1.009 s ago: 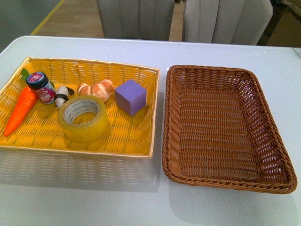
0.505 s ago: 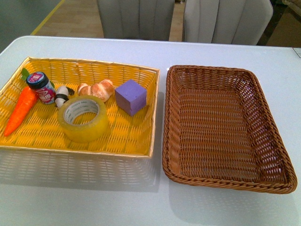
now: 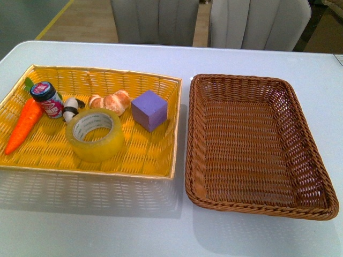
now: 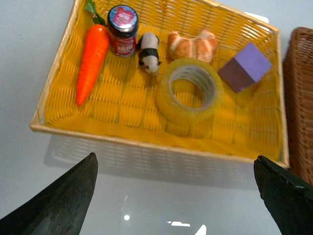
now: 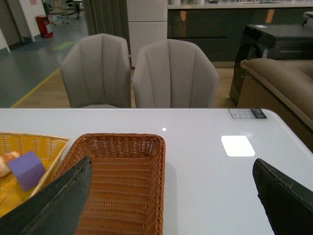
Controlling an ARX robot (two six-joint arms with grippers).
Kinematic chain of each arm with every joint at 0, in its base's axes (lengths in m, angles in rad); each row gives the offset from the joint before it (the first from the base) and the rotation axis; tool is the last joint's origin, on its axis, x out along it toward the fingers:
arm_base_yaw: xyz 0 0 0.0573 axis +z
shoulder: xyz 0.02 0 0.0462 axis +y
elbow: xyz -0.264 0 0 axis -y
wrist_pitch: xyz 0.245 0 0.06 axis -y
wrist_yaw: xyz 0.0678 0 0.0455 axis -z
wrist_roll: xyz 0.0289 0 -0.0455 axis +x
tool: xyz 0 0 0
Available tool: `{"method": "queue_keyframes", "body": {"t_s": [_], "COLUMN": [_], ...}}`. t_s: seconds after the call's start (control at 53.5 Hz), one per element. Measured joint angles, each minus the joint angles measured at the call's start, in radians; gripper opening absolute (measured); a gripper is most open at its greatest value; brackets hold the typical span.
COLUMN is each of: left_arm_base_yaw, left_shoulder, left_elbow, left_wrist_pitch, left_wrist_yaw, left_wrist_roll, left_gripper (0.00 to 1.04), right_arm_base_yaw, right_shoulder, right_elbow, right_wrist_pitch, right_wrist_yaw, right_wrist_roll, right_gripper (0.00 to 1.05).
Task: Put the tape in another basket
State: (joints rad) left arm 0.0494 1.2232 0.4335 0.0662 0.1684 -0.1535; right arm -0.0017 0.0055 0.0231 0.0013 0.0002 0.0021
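Front view has the tape (image 3: 95,134) lying flat, hole up, in the yellow tray (image 3: 155,160) on the left of the white worktop (image 3: 107,225). It sits toward the tray's near side, about midway across. A small black-and-white toy (image 3: 70,108) is just beside its far-left edge, and a bun (image 3: 110,101) lies just beyond its far side. The purple cube (image 3: 149,110) stands to the right and a little farther back, apart from the tape. At the tray's left end a jar (image 3: 47,99) stands upright, with a carrot (image 3: 24,124) lying beside it, its tip pointing near.

The brown basket (image 3: 252,144) rests on the right, just beside the tray, its left side almost touching the tray's right end. The tape is well apart from it, with the cube and the tray wall between. Two grey chairs (image 3: 155,21) stand beyond the far edge.

Left wrist view looks down on the tray from its near side. The left tool (image 4: 174,161) is spread wide over the worktop and grips nothing. Right wrist view shows the right tool (image 5: 171,161) also spread wide and gripping nothing, above the basket's near part, facing the chairs.
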Motion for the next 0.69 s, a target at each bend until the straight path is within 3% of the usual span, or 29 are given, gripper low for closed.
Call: {"method": "queue_keyframes", "body": {"t_s": [0.224, 0.692], "left_arm_base_yaw": [-0.052, -0.100], "left_shoulder": [0.469, 0.967], "left_elbow": [0.143, 0.506], "left_wrist_pitch": [0.235, 0.251], "left_wrist_yaw": [-0.075, -0.117], "left_wrist_roll": [-0.002, -0.024], "left_gripper": [0.96, 0.96], "right_arm_base_yaw": [0.000, 0.000], "right_shoulder": [0.000, 0.000], "right_elbow": [0.000, 0.000], "right_wrist_pitch": [0.000, 0.000], "right_wrist_yaw": [0.000, 0.000], "right_wrist_roll": [0.000, 0.000], "right_gripper": [0.96, 0.96]}}
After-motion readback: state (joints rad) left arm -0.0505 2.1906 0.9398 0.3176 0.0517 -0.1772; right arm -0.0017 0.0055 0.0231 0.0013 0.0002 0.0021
